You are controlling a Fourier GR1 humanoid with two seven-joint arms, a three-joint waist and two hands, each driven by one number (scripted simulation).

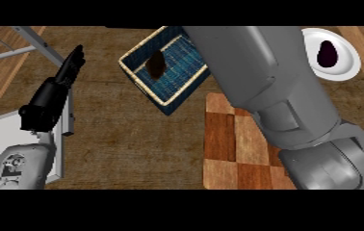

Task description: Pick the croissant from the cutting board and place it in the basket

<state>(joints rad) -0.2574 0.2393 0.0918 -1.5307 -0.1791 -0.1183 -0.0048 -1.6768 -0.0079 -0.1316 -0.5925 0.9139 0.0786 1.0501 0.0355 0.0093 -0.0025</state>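
Nearest the viewer, two grey forearms enter from the lower edge. The right forearm (277, 95) is very large in view and runs up across the right half of the scene, past the upper edge; the right hand itself does not show, so its state cannot be told.

Under that forearm lies one cutting board (231, 148), a checkered pattern of light and dark wood, partly covered by the arm. Nothing is seen on its uncovered part.

At the left, one left hand (57, 88), black, stands with fingers straight and pressed together, pointing up and slightly right. It holds nothing and touches nothing on the counter (135, 134), which is brown wood.

Farther off, one basket (163, 69) with a pale woven rim and blue lining sits tilted in view, its right side hidden by the right forearm. One dark brown item, the croissant (156, 64), lies inside the basket on the lining, well apart from the left hand and just left of the right forearm.

Farthest right, one white plate (334, 64) carries one dark purple object (327, 53).
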